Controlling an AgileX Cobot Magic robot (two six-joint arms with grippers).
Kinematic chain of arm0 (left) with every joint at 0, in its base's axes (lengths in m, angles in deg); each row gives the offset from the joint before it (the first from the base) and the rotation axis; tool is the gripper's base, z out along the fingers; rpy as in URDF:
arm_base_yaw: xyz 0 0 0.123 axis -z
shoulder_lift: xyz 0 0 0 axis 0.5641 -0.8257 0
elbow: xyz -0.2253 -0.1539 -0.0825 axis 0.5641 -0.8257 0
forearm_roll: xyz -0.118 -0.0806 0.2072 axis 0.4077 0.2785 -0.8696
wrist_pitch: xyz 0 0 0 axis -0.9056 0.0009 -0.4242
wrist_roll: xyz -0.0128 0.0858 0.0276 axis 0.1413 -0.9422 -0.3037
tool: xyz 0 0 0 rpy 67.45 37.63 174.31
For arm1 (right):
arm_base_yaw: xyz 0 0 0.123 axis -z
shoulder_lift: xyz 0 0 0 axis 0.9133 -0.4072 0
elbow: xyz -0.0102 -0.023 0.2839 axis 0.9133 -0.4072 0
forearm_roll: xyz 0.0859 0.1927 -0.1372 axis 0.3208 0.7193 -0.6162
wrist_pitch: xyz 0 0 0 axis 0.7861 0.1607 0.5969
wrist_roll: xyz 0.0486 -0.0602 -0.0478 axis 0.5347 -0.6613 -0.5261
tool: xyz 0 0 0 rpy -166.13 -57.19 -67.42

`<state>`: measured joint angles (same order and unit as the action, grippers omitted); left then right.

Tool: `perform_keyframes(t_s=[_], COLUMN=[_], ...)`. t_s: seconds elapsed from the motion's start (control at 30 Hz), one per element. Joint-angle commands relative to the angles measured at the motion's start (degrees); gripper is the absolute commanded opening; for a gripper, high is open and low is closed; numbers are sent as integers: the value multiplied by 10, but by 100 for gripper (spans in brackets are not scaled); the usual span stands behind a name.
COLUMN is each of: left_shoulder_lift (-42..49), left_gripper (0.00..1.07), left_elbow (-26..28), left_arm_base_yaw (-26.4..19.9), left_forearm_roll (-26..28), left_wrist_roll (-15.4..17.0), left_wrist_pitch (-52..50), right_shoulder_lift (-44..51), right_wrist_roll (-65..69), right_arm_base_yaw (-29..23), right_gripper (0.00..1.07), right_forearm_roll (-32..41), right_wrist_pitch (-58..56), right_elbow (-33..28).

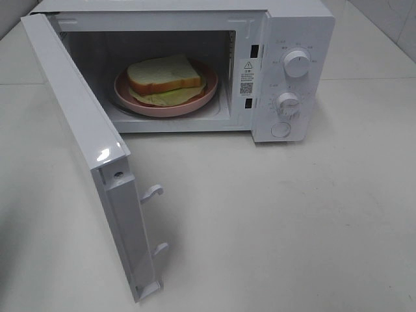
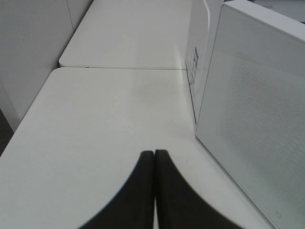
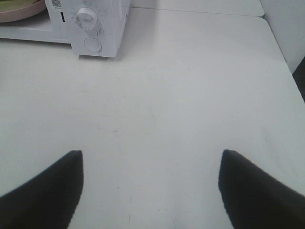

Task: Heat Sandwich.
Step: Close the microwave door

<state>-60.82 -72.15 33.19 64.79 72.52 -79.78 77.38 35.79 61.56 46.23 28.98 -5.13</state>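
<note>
Sandwich (image 1: 164, 73) flat on plate (image 1: 190, 107), long axis seemingly side-to-side; left hand (image 2: 154, 152) pressed together, right hand (image 3: 150, 153) spread.

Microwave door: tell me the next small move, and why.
Probably swing the left gripper against the door and push it shut. The sandwich already sits on the plate inside the microwave, the door stands wide open, and the shut gripper hangs beside its outer face.

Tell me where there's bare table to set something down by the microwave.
The table is bare in front of the microwave, right of its open door. Another bare stretch lies left of the door. Crowded: inside, filled by the plate and sandwich.
</note>
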Motion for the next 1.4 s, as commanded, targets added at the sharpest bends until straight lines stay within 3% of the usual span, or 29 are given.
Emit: perform_keyframes(t_s=[0.03,0.43,0.53,0.67,0.73,1.4], left_shoulder_lift=[-39,-207,-238,-311,-337,-521], left_gripper=[0,0,0,0,0,0], left_elbow=[-4,-4,-4,-4,-2,58], left_arm_base_yaw=[-2,4,17,48,61,175], left_forearm_roll=[-1,-14,-38,-123,-133,-133], left_wrist_roll=[3,3,3,4,5,13], left_wrist_pitch=[-68,-274,-311,-408,-439,-534], right_shoulder_lift=[15,15,15,15,15,15], right_wrist_roll=[6,6,6,6,6,6], right_arm_base_yaw=[4,4,4,4,4,4], right_gripper=[76,76,76,76,76,76], right_forearm_roll=[0,0,0,0,0,0], right_wrist_pitch=[3,3,3,3,3,3], right_elbow=[-1,-1,-1,-1,-1,-1])
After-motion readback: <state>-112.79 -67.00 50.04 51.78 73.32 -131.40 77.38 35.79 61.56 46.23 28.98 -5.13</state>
